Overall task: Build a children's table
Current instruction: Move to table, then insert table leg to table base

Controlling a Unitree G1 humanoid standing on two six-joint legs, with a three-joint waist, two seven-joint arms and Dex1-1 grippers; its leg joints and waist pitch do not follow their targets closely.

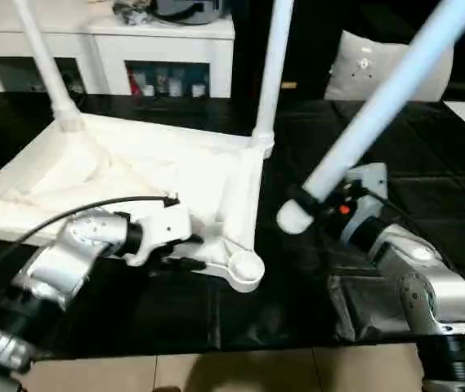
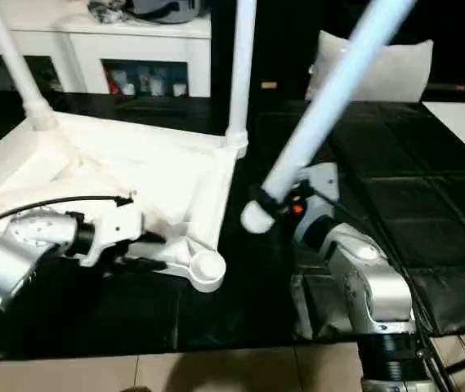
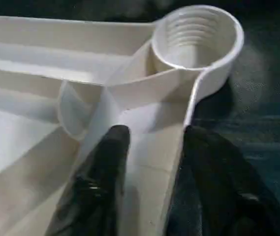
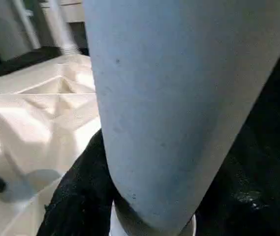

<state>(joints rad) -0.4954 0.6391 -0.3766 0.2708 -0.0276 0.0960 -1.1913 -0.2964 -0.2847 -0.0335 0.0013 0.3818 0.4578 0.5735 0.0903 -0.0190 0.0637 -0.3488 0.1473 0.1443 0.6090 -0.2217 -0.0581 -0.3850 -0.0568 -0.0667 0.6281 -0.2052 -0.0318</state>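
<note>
- Pinching the rim wall of the upturned white plastic ribbed table top (image 1: 134,175), the left gripper (image 3: 152,147) is seen beside an empty round corner socket (image 3: 196,37).
- A long white tapered round leg (image 1: 379,106) is clamped, tilted, by the right gripper (image 1: 318,204).

White table top (image 1: 134,175) lies inverted, two legs (image 1: 274,65) upright, seemingly socketed.

A black quilted mat (image 1: 428,196) covers the work table, its stitched seams dividing it into squares. Along its near edge runs a strip of beige floor tiles (image 1: 240,371). At the far side stands a low white cabinet (image 1: 163,45) with glass doors and small items behind them. A grey cushion (image 1: 379,65) leans beside it against a dark backdrop.
</note>
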